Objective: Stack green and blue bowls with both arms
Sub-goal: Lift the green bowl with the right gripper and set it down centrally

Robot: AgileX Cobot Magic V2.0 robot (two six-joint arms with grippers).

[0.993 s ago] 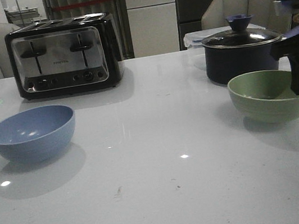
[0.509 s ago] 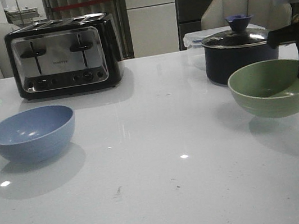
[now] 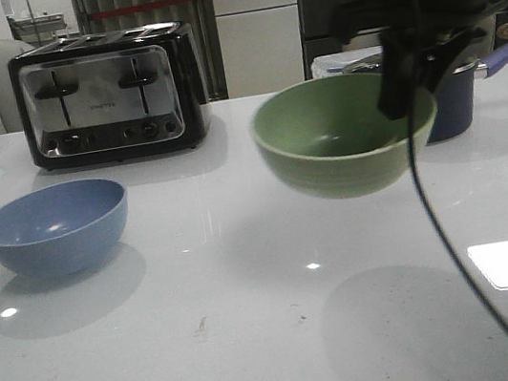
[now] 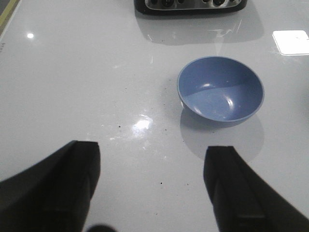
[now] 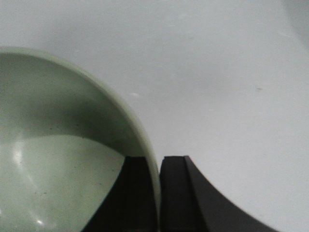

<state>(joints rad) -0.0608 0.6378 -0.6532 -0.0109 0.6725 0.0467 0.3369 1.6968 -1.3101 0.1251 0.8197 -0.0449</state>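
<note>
Front view shows my right pincer [image 3: 408,79] carrying the pale sage-green round matte bowl [image 3: 342,136] clear above the white glossy desk [image 3: 259,344], so I judge the job is to keep it level, bring it just to the right of the dusty-blue round matte bowl [image 3: 55,227] resting at the desk's left, and lower gently. That pincer is clamped on the green rim. My left pincer [image 4: 152,186] hangs spread wide and empty near the blue bowl.

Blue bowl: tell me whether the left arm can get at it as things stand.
Probably yes. The left gripper is open with the blue bowl ahead of it and only bare table between. The right gripper holds the green bowl in the air, away from it.
</note>
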